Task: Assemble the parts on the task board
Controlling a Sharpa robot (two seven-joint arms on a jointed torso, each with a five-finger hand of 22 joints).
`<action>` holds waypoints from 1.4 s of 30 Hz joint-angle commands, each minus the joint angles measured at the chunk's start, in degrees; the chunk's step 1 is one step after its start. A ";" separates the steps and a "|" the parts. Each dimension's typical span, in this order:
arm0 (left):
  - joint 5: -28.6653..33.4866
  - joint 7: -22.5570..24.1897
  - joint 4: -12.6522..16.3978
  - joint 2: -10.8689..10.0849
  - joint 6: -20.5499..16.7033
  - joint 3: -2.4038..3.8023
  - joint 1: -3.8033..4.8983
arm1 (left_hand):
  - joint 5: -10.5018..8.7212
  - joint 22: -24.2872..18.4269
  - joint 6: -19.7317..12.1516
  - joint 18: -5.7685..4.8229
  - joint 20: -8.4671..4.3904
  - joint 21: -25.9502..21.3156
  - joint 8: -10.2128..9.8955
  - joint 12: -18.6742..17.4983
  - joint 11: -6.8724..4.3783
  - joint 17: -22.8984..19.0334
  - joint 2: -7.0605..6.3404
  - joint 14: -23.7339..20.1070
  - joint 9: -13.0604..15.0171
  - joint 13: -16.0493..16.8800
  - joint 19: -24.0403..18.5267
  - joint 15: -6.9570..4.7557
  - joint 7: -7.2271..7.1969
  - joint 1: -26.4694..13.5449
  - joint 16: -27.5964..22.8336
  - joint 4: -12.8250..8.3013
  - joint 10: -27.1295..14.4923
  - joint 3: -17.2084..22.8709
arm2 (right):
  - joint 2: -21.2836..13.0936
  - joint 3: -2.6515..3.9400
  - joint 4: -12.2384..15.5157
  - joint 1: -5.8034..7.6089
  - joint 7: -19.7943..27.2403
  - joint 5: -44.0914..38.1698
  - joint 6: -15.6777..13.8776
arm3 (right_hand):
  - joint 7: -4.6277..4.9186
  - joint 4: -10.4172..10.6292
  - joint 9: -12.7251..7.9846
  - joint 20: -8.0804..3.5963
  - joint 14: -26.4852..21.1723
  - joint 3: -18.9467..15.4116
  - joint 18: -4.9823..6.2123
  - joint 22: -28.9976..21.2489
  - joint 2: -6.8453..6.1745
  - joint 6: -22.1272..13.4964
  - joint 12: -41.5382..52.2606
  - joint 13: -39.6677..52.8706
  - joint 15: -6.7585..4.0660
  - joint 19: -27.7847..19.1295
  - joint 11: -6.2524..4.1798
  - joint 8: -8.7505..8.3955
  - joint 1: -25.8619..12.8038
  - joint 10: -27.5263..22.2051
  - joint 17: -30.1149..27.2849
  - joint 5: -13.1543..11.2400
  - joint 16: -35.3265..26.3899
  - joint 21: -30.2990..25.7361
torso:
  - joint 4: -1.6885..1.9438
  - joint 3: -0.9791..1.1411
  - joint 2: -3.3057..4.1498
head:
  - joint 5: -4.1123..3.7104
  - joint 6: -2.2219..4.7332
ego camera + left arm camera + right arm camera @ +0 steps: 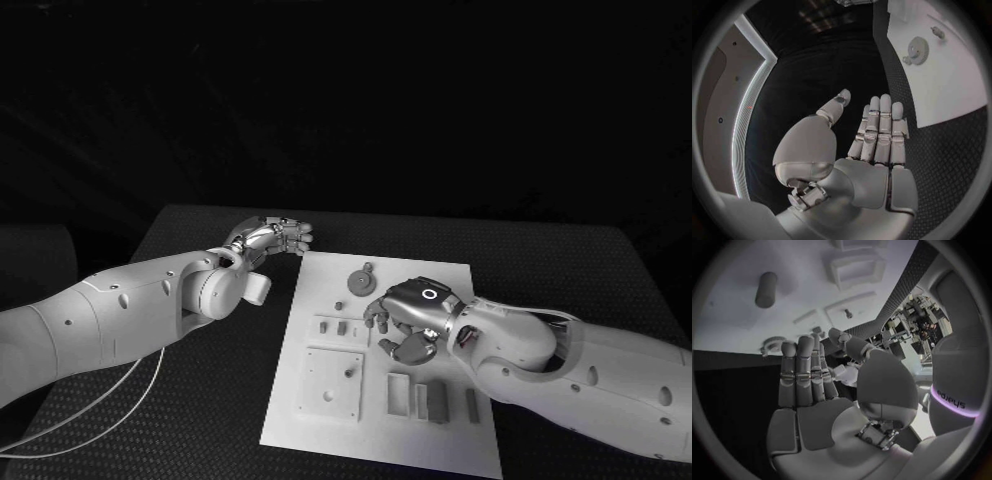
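Hovering over the board (433, 285) middle, right hand (408, 318) sits above loose parts (335, 326), likely picking. Left wrist: left hand (873, 145) flat, fingers together, empty, parked beside board. Right wrist: fingers (804, 372) partly curled, nothing held.

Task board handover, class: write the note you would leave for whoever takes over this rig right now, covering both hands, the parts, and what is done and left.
Left hand: open, holding nothing, over the black table off the far left corner of the task board.
Right hand: above the middle of the board, fingers partly curled, nothing held.
Parts: gear at the far end; small pieces beside the right hand; square block and bars at the near end.
Done: cannot tell.
Left: pick up parts and assemble.
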 commanded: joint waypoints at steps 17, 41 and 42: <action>0.27 0.43 -0.51 0.72 0.58 0.03 0.01 | 0.00 0.16 -0.13 0.95 0.25 -0.26 0.38 -0.34 0.26 0.19 -0.04 -0.21 -0.13 -0.09 -0.06 -0.01 0.36 -0.58 -0.42 0.31 -0.05 0.10 | -5.54 0.08 -4.00 2.62 3.80 9.78 11.20 | -1.38 -2.25 -1.75 0.62 -2.44 -13.25 1.76 0.84 1.84 -3.85 -1.83 -4.14 2.57 -2.46 2.27 -1.87 -4.90 -8.14 -0.45 -0.07 1.30 0.21 | 0.19 0.14 0.10 | -0.42 0.69; 0.28 0.38 -0.55 0.63 0.83 0.03 -0.03 | 0.01 0.22 -0.17 0.97 0.26 -0.30 0.39 -0.35 0.27 0.30 0.04 -0.22 -0.16 -0.12 -0.07 0.00 0.36 -0.65 -0.52 0.37 -0.10 0.09 | -5.55 -0.60 -2.36 2.00 2.64 1.20 10.90 | -0.85 -1.99 -1.83 0.32 -2.68 -13.17 1.76 0.61 3.00 -1.08 1.15 -6.87 1.61 -2.31 1.24 0.19 0.44 -4.95 -0.76 -3.62 2.82 0.47 | 0.22 0.01 0.12 | -0.68 0.49; 0.28 0.38 -0.56 0.62 0.84 0.03 -0.03 | 0.01 0.23 -0.17 0.97 0.26 -0.30 0.39 -0.35 0.27 0.30 0.05 -0.22 -0.16 -0.12 -0.07 0.00 0.36 -0.66 -0.52 0.37 -0.10 0.09 | -5.56 -0.60 -2.34 1.95 2.74 1.09 10.72 | -0.95 -2.05 -1.80 0.22 -2.46 -11.93 1.76 0.61 3.33 -0.62 1.88 -6.63 1.27 -2.09 0.86 0.42 1.49 -3.83 -0.78 -3.62 2.94 0.58 | 0.22 0.01 0.12 | -0.68 0.49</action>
